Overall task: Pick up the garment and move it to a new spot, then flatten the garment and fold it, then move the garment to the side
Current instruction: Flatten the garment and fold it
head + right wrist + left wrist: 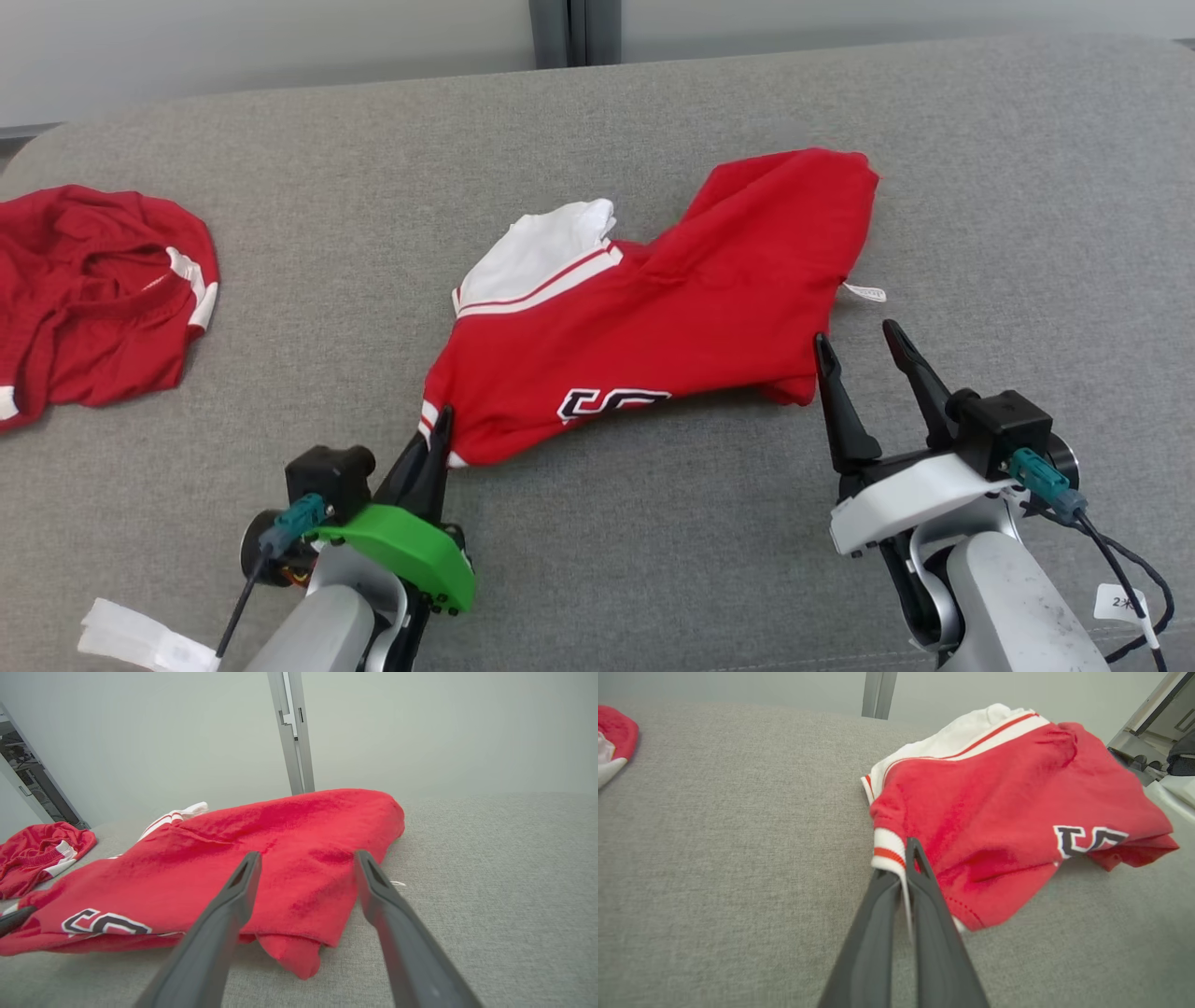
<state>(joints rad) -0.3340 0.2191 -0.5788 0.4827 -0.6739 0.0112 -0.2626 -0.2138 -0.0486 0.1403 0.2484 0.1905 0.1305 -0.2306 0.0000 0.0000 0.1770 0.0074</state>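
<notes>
While left gripper (441, 420) pinches garment (653, 327) at striped corner, right gripper (857, 336), wide open, should seize near-right corner low, then both pull taut.

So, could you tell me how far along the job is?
Done: nothing clearly; the red, white-trimmed jersey lies rumpled on the grey fabric surface. In hand: left gripper is shut on its striped corner; right gripper is open at the other edge. Left: flattening, folding, moving aside.
</notes>
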